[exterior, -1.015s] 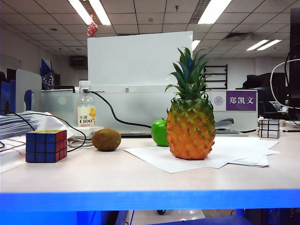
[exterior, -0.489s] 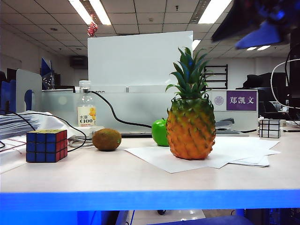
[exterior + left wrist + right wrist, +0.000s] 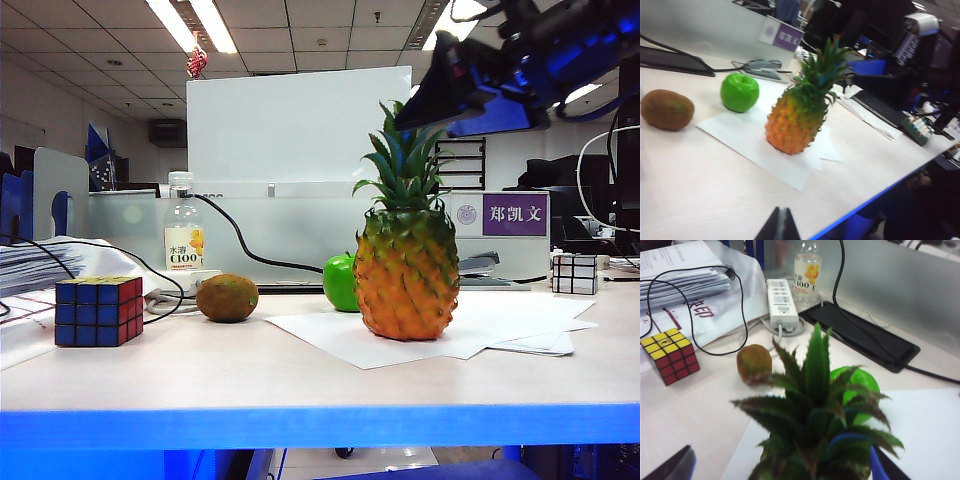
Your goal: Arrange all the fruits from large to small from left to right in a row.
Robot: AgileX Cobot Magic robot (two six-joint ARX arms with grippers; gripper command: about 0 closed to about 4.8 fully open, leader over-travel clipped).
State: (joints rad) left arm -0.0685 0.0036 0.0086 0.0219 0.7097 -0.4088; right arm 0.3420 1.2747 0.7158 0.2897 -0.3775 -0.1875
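The three fruits sit in a loose row on the counter [image 3: 250,380], but in the wrong order for the task: in the exterior view the kiwi [image 3: 227,298] lies left of centre, the green apple [image 3: 340,282] is behind and just beside the pineapple [image 3: 407,270], and the pineapple stands upright on white paper sheets [image 3: 480,325] right of centre. Since the largest fruit belongs at the left end, the pineapple looks like the first thing to move. That fits the right gripper [image 3: 415,112], which hangs at the upper right of the exterior frame, above the leafy crown, touching nothing. In the right wrist view its fingers [image 3: 675,467] are spread wide to either side of the crown, holding nothing. The left gripper [image 3: 779,226] shows only at the bottom edge of its own view, its fingers pressed together and empty, well apart from the fruits.
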